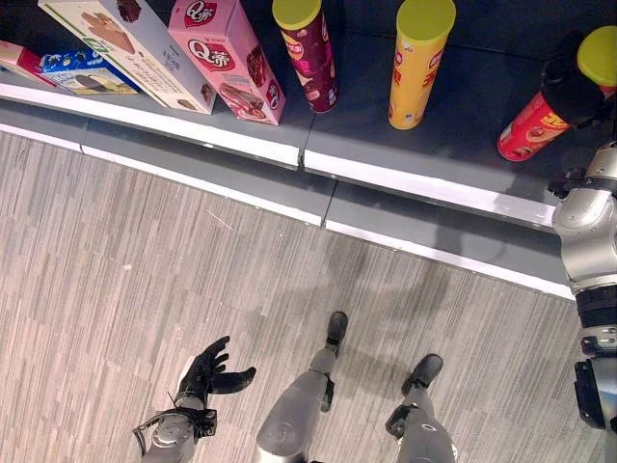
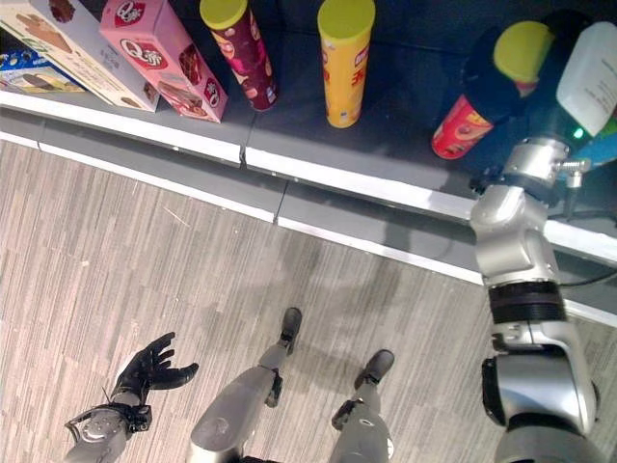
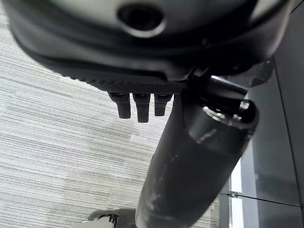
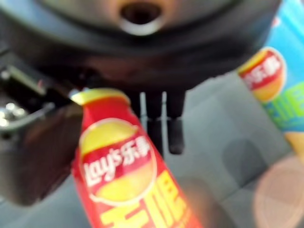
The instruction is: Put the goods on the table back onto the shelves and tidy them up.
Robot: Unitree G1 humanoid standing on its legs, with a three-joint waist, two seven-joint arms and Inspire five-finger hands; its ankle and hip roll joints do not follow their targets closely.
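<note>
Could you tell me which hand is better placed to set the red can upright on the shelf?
The right. The right hand is already at the shelf, wrapped round the red can. The left hand hangs open low over the floor, away from the shelf.

You see the dark right hand (image 1: 576, 89) wrapped round the top of a red cylindrical canister with a yellow lid (image 1: 540, 121) on the dark grey shelf (image 1: 453, 135). A yellow canister (image 1: 416, 63) and a maroon canister (image 1: 308, 53) stand to its left, then a pink carton (image 1: 227, 58) and a cream carton (image 1: 130, 48). The left hand (image 1: 207, 371) hangs over the grey plank floor (image 1: 116, 280), fingers loosely spread.
</note>
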